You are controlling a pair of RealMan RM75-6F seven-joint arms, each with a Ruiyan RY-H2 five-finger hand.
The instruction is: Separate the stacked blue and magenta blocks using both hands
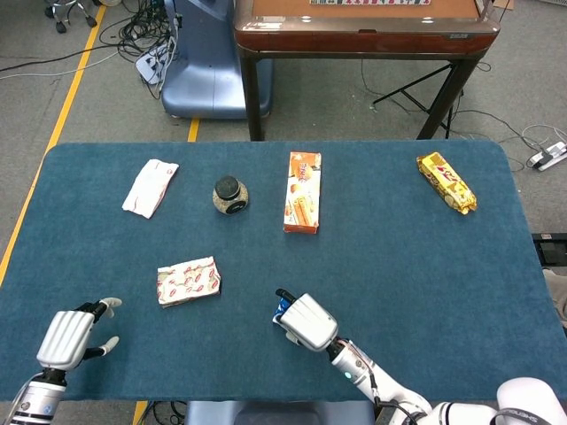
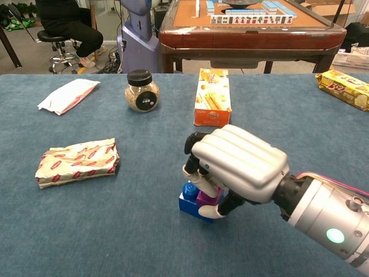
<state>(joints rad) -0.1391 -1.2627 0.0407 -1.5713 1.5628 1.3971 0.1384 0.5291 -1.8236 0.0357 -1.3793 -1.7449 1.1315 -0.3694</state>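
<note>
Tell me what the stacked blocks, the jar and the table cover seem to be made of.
Blocks: probably hard moulded plastic, glossy, with studs on top, blue and magenta.
Jar: clear glass or plastic, since pale grainy contents show through; black lid, likely plastic.
Table cover: dark blue cloth, felt-like and matte, with a fuzzy texture.

Colours being shown across the teal-blue table

A blue block and a magenta block are being covered by the white, ribbed right hand; a white left hand is being shown at the near left corner. An orange box, a yellow packet at the far right corner, a black-lidded jar, a white pouch and a red-patterned cream packet are being displayed.
</note>
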